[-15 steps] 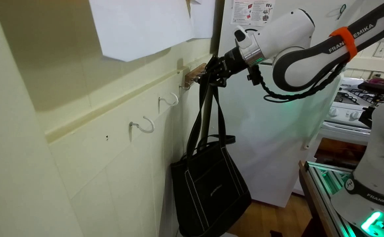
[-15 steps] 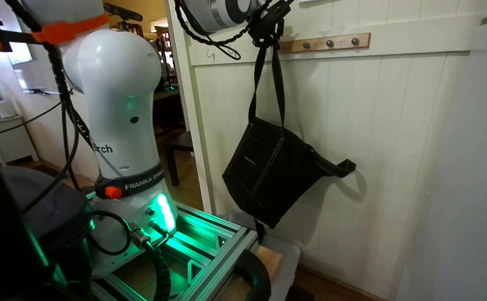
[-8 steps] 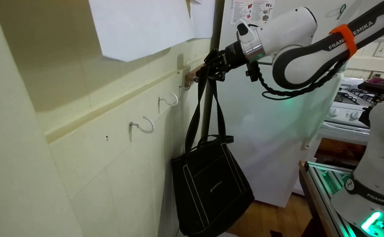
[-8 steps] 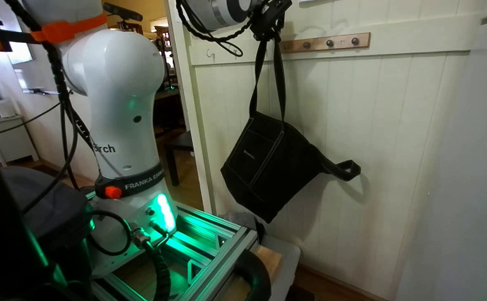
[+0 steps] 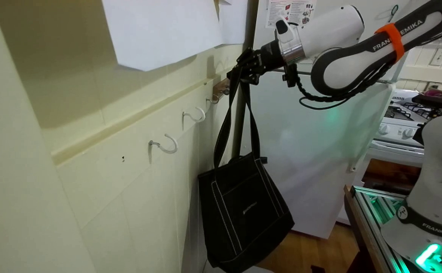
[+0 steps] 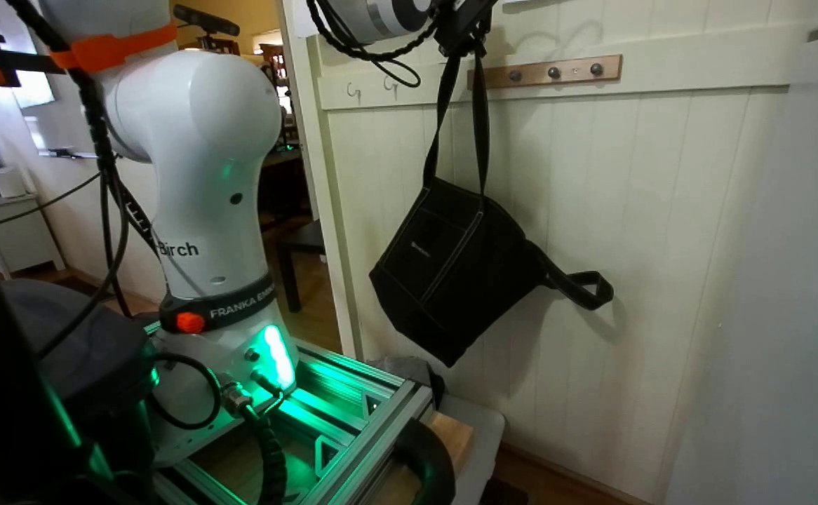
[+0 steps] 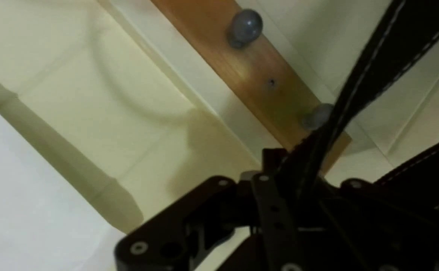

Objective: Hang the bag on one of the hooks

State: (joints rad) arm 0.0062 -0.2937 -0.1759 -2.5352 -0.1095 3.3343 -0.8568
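The black bag (image 5: 245, 212) dangles tilted in the air, beside the panelled wall. Its long strap (image 6: 480, 126) runs up into my gripper (image 5: 235, 72), whose jaws are closed on it; in the wrist view the strap (image 7: 358, 79) leaves between the dark fingers. The other strap (image 6: 584, 289) sticks out loose at the bag's side. For hooks there is a tan wooden board (image 6: 537, 73) on the wall with round dark knobs (image 7: 246, 27). My gripper is beside the board's near end and slightly above it. In the wrist view the strap partly covers one knob (image 7: 317, 116).
White curled wire hooks (image 5: 166, 146) are fixed to the same wall rail, before the board. Papers (image 5: 168, 34) hang above the rail. A white fridge (image 5: 297, 151) stands beyond the board. The robot's metal frame (image 6: 381, 435) is below the bag.
My gripper has risen, carrying the bag up with it, and has shifted slightly toward the board in an exterior view. The strap has stayed gripped.
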